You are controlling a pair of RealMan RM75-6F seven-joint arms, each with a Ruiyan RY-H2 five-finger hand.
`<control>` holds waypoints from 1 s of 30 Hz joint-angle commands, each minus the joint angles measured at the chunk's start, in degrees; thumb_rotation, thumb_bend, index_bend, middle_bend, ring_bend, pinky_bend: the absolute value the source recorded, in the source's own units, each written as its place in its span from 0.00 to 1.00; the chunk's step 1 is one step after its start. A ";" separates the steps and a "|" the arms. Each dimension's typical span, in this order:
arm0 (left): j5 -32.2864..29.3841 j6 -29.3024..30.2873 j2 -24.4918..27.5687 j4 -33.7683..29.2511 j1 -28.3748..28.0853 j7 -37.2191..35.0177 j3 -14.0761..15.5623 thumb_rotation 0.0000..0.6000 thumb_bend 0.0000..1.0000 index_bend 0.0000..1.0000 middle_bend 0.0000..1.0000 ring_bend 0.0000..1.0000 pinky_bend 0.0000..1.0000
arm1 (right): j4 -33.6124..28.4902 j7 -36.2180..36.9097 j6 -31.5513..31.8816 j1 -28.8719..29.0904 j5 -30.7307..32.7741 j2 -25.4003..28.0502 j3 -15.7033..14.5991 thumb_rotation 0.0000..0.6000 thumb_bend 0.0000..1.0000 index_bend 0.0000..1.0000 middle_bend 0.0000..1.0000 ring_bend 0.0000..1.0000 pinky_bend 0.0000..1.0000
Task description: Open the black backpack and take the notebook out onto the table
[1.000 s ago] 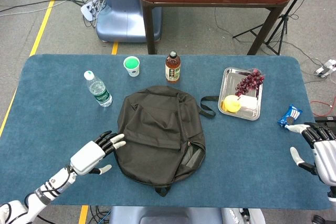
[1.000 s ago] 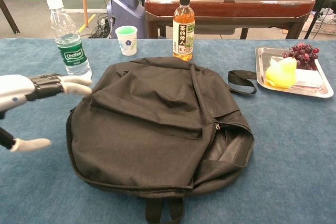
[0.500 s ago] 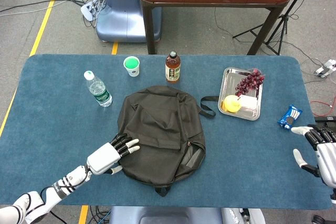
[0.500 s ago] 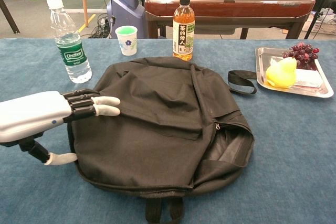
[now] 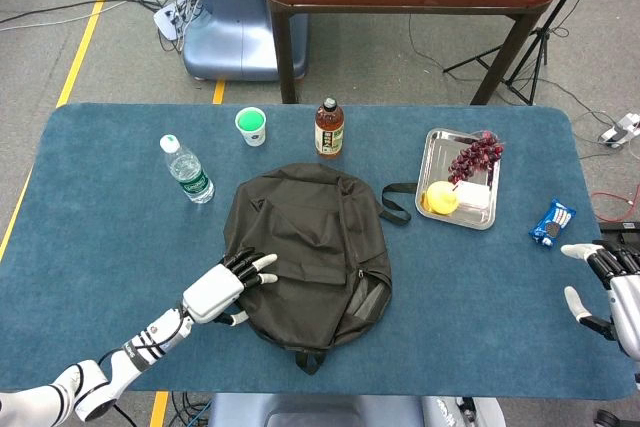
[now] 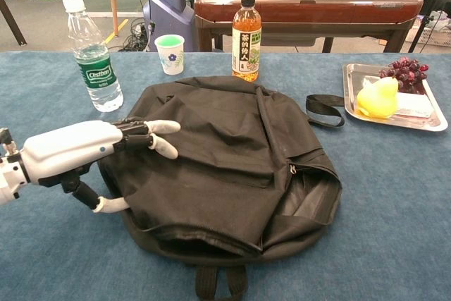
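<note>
The black backpack (image 5: 310, 247) lies flat in the middle of the blue table, also seen in the chest view (image 6: 225, 167), with its zipper partly open along the right side. My left hand (image 5: 222, 289) rests on the bag's left edge with fingers spread on top and the thumb under the rim (image 6: 106, 149), lifting the near-left corner. My right hand (image 5: 610, 282) hovers open at the table's far right edge, away from the bag. No notebook is visible.
A water bottle (image 5: 186, 170), a green cup (image 5: 251, 126) and a tea bottle (image 5: 329, 128) stand behind the bag. A metal tray (image 5: 436, 144) with grapes and a pear sits to the right. A blue snack packet (image 5: 552, 223) lies near my right hand.
My left hand slid right onto the backpack's left edge, and the bag's near-left corner has lifted and bunched. My right hand drifted slightly toward the table's right edge.
</note>
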 commanded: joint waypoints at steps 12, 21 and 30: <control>-5.91 0.26 -0.39 -5.06 -0.02 -0.89 -2.18 1.00 0.66 0.60 0.16 0.17 0.03 | 1.54 1.24 -0.25 -0.15 0.23 -0.63 -0.14 1.00 0.39 0.31 0.31 0.18 0.22; -20.27 -4.84 2.76 -17.11 1.05 3.17 -8.83 1.00 0.75 0.74 0.45 0.39 0.09 | 2.00 1.61 -1.22 0.21 -0.72 -0.89 -0.66 1.00 0.39 0.31 0.31 0.18 0.22; -32.37 -10.20 4.71 -25.08 -1.08 7.91 -14.94 1.00 0.75 0.71 0.46 0.42 0.14 | 2.08 1.72 -4.49 2.28 -4.11 -1.34 -1.80 1.00 0.39 0.31 0.31 0.18 0.22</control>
